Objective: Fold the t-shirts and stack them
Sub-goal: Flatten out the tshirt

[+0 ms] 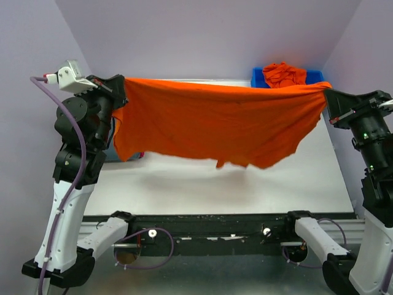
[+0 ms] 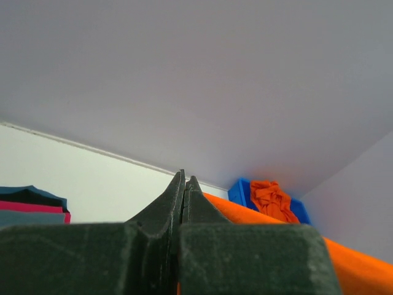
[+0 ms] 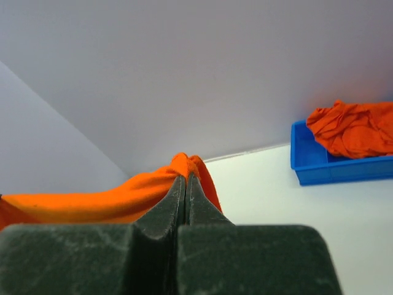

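Observation:
A bright orange t-shirt [image 1: 215, 120] hangs stretched in the air between my two arms, above the white table. My left gripper [image 1: 121, 83] is shut on its left top corner; in the left wrist view the cloth [image 2: 276, 224] runs off to the right of the closed gripper [image 2: 185, 178]. My right gripper [image 1: 326, 92] is shut on the right top corner, and a bunch of orange cloth [image 3: 184, 166] pokes out past the tips of that gripper [image 3: 186, 178]. Another crumpled orange t-shirt [image 1: 284, 74] lies in the blue bin. Folded grey-blue and red-pink t-shirts [image 2: 31, 206] sit stacked at the left.
The blue plastic bin [image 1: 258, 78] stands at the table's back right corner. The white table [image 1: 245, 190] lies under the hanging shirt, with its dark front rail [image 1: 215, 227] near the arm bases. Lilac walls close in the back and both sides.

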### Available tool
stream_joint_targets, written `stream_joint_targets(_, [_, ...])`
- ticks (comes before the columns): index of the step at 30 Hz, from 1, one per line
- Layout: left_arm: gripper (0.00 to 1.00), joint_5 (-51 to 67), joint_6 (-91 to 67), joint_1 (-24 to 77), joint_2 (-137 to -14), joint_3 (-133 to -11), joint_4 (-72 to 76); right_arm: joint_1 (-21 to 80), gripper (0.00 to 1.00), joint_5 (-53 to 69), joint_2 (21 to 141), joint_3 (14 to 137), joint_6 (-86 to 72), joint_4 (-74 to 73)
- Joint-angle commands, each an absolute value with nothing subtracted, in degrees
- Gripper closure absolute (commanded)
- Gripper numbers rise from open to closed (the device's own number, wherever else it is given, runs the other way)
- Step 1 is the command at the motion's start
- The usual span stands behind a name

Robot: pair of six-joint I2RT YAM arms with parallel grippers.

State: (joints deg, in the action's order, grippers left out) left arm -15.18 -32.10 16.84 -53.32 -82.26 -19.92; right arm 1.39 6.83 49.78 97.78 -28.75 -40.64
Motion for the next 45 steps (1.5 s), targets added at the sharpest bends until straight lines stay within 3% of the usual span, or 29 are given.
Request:
stream_joint_targets(1, [1.00, -15.03, -31.38, 16.44, -60.10, -84.11, -18.73, 1.14, 0.99, 1.50, 55.79, 99.67, -26.46, -42.89])
stream_joint_targets(10, [1.00, -10.46, -35.94, 16.44, -80.21, -71.47, -0.99, 0.35, 0.99, 0.88, 79.77, 91.15, -29.79, -30.52])
stream_joint_targets(13, [1.00, -9.68, -37.96, 16.44, -92.15, -72.67, 5.08, -2.02, 0.97, 3.41, 94.08, 98.05, -30.85, -30.66])
stream_joint_targets(14, [0.90, -8.28, -38.14, 16.35, -96.37, -75.47, 5.97, -2.63, 0.78, 4.12, 98.65, 102.87, -30.76, -32.59])
stream_joint_targets(15, [0.63, -6.35, -37.80, 16.26, -101.38, -79.15, 5.54, -2.81, 0.29, 4.30, 103.57, 107.44, -30.59, -35.39])
stream_joint_targets(16, [0.36, -4.41, -37.01, 16.17, -105.51, -84.50, 3.36, -2.90, 0.08, 4.39, 107.54, 112.10, -30.06, -37.77])
stream_joint_targets(17, [0.21, -3.61, -36.65, 16.08, -109.91, -90.90, -1.97, -2.90, 0.06, 6.05, 109.84, 115.37, -29.45, -40.40])
stream_joint_targets(18, [0.10, -2.99, -36.22, 16.08, -113.52, -95.93, -6.20, -2.90, 0.05, 7.28, 111.08, 116.44, -29.10, -41.04])
stream_joint_targets(20, [0.01, -2.64, -35.16, 16.26, -116.80, -102.20, -9.48, -2.90, 0.07, 8.00, 109.00, 111.31, -30.14, -38.16])
stream_joint_targets(26, [0.01, -5.62, -34.37, 16.43, -108.48, -98.71, -14.04, -2.90, 0.19, 0.36, 90.91, 83.44, -35.41, -29.27])
stream_joint_targets(34, [0.01, -18.88, -43.57, 16.35, -82.64, -67.71, -15.37, -2.99, 0.29, -11.24, 71.74, 60.59, -38.93, -39.10])
stream_joint_targets(39, [0.07, -16.88, -47.10, 16.08, -70.25, -53.11, -16.26, -2.90, 0.31, -5.11, 59.17, 47.05, -39.11, -40.69])
stream_joint_targets(40, [0.07, -16.44, -48.15, 16.17, -68.48, -51.08, -16.35, -2.90, 0.39, -5.18, 56.45, 44.24, -40.59, -40.78])
stream_joint_targets(41, [0.09, -15.83, -49.12, 16.17, -66.55, -48.98, -16.61, -2.81, 0.40, -5.53, 53.99, 42.30, -41.65, -41.56])
stream_joint_targets(45, [0.12, -14.60, -51.76, 16.17, -60.22, -42.55, -17.49, -2.73, 0.41, -1.33, 47.65, 36.75, -39.65, -43.41])
